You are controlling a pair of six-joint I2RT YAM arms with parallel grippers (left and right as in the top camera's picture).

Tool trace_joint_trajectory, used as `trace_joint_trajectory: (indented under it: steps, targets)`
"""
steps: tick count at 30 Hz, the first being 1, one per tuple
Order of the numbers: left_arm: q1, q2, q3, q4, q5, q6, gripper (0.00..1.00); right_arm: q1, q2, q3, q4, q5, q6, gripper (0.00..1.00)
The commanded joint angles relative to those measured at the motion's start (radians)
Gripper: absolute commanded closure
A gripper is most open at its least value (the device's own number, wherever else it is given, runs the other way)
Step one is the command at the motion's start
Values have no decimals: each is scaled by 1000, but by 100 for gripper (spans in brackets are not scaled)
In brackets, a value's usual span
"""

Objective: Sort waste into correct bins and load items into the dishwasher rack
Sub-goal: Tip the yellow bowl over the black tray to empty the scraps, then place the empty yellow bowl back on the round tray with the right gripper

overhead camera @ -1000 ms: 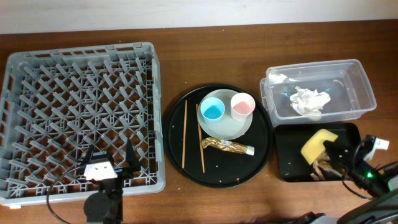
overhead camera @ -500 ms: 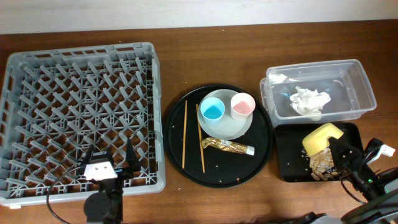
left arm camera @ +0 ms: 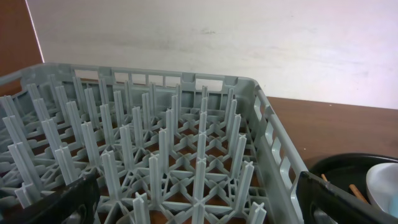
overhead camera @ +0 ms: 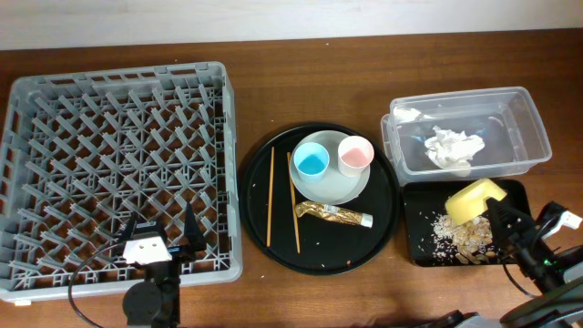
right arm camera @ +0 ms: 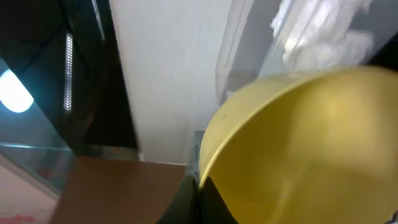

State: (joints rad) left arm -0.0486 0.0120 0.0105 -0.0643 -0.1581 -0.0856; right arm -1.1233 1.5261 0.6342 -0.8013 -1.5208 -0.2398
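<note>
Partly done: tissue (overhead camera: pixel 453 146) in clear tub (overhead camera: pixel 537 137), food scraps (overhead camera: pixel 460 235) in black tray (overhead camera: pixel 414 251) near right, right hand (overhead camera: pixel 496 214) pinching tipped yellow bowl (overhead camera: pixel 474 199) over it; wrapper (overhead camera: pixel 332 215), plate (overhead camera: pixel 332 187), blue cup (overhead camera: pixel 311 162) & pink cup (overhead camera: pixel 354 155) on round tray (overhead camera: pixel 260 228), rack (overhead camera: pixel 118 164) unloaded, left hand (overhead camera: pixel 159 228) spread.

The large grey pegged dishwasher rack (overhead camera: pixel 118 164) fills the left end of the worktop (overhead camera: pixel 364 73). Mid-worktop, a pale round plate (overhead camera: pixel 351 187) carries a blue cup (overhead camera: pixel 311 162) and a pink cup (overhead camera: pixel 355 155), upright side by side. A gold-brown wrapper (overhead camera: pixel 332 215) lies just front of the plate. Near the right edge, the clear tub (overhead camera: pixel 533 137) holds crumpled white tissue (overhead camera: pixel 453 146). Just front of it, toward the front right corner, the black tray (overhead camera: pixel 419 228) holds scattered beige scraps (overhead camera: pixel 460 234), with the yellow bowl (overhead camera: pixel 474 200) tilted over it.
</note>
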Motion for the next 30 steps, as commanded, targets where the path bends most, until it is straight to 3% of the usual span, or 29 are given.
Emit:
trace_joint_trajectory:
  steps: [1, 4, 6, 11, 15, 21, 30]
  targets:
    - [-3, -6, -2, -4, -11, 16, 1, -3, -1, 13, 8, -32, 88, 96]
    - [-3, -6, -2, -4, -11, 16, 1, -3, -21, 19, -47, -26, 72, 96]
    - [-3, -6, -2, -4, -11, 16, 1, -3, -39, 62, -64, 78, 73, 96]
    - [-3, -6, -1, -4, -11, 16, 1, 5, -113, 253, -317, 340, 5, 96]
    - [-3, -6, -2, -4, -11, 16, 1, 108, -183, 452, -463, 542, 21, 96]
    - [-3, -6, -1, -4, -11, 16, 1, 502, -268, 638, -553, 819, 114, 96]
    - [-3, -6, -1, -4, -11, 16, 1, 1372, -238, 632, -511, 1190, 310, 96]
